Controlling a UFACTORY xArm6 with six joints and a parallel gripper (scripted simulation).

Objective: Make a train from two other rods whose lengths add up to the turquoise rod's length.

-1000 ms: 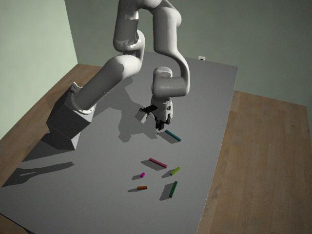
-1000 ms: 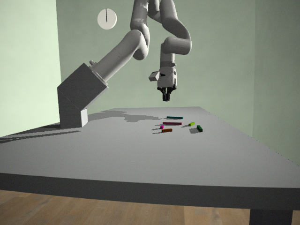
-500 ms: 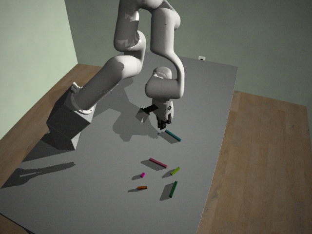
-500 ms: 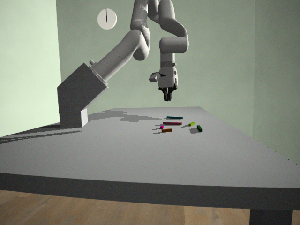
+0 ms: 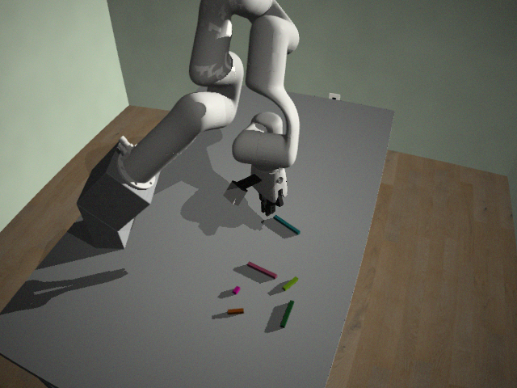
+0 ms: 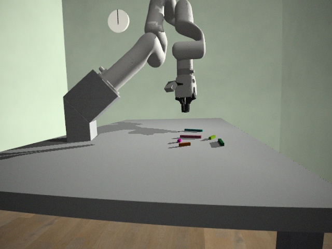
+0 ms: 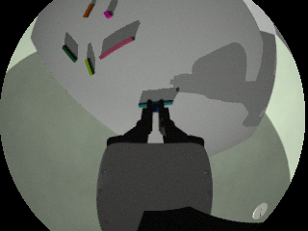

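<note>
Gripper (image 5: 267, 212) (image 6: 185, 110) (image 7: 155, 106): As it hovers right of center above the table (image 5: 187, 334) (image 6: 161, 171) (image 7: 207, 130), its jaws grip the blue rod (image 7: 155, 109).
Pink rod (image 5: 262, 270) (image 6: 190, 136) (image 7: 116, 48): lower center, top view.
Turquoise rod (image 5: 287, 224) (image 6: 193, 130) (image 7: 168, 102): above the pink one there.

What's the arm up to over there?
The xArm's gripper is shut on a small blue rod, held up above the table near the turquoise rod. The pink, magenta, lime, orange and green rods lie apart on the table. No train is formed. Blue plus pink would match turquoise, so that pair is probably the plan.
</note>
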